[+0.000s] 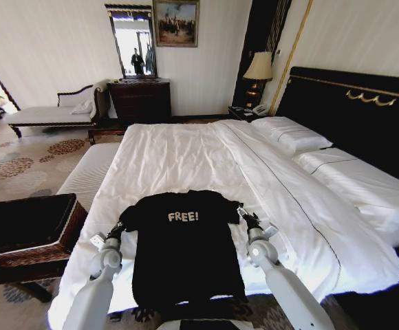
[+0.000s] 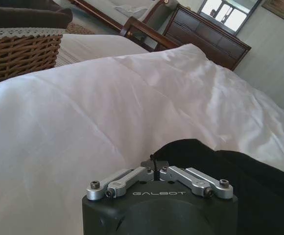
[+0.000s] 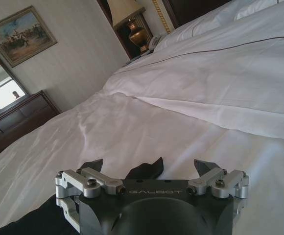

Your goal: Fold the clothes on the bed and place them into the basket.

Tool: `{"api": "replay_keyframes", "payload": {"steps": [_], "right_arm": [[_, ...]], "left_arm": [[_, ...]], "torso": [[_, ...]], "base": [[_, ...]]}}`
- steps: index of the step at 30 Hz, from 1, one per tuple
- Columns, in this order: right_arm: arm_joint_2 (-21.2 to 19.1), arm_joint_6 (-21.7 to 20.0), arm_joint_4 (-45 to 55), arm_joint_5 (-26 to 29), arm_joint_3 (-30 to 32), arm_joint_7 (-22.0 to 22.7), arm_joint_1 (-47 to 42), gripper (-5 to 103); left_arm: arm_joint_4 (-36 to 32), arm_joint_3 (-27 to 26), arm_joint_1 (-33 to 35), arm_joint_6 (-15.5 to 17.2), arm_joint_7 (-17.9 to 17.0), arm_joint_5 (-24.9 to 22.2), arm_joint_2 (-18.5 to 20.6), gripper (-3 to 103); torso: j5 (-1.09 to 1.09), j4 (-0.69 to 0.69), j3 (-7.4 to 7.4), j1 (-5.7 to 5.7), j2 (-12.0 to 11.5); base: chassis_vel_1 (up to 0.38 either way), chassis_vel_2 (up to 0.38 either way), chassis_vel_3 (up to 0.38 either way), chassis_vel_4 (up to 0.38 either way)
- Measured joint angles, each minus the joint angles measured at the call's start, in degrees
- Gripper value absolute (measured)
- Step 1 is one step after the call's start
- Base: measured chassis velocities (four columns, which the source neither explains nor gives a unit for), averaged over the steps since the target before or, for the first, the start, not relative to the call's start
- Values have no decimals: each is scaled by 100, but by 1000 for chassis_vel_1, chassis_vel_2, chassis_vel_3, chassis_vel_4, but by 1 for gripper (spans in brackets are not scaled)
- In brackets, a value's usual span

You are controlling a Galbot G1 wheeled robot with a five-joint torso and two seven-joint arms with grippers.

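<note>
Your landmark is the T-shirt [image 1: 184,244], which lies flat with its lettering up at the near side of the bed [image 1: 186,155], its hem hanging over the near edge. Well to its left, off the bed, the basket [image 1: 27,230] sits waiting. At the shirt's left sleeve you have the left gripper [image 1: 119,227]; in the left wrist view its fingers are drawn together, pinching an edge of the black cloth. At the shirt's right sleeve sits the right gripper [image 1: 243,214], and in the right wrist view its fingers stand wide apart with a point of black cloth poking up between them, not yet clamped. Just right of the shirt is a long ridge [image 1: 268,172] in the duvet. The risk here looks lopsided: if you lift or fold now, only the left sleeve would likely come along and the shirt could twist or bunch. You could also nip the duvet with the sleeve when the right side closes, dragging bedding into the fold.
</note>
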Motion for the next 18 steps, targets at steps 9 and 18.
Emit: {"api": "replay_keyframes", "payload": {"steps": [9,18], "right_arm": [[12,2,59,-21,26,12,-55,100],[88,3,152,-83,27,43,-132,100]], "left_arm": [[-276,-296,152,55,-113,-271,94,0],[-559,-510,488,38,-43,-274,58,22]], "torso": [[0,-1,0,0,0],[0,1,0,0,0]], "base": [[0,0,0,0],[0,0,0,0]]}}
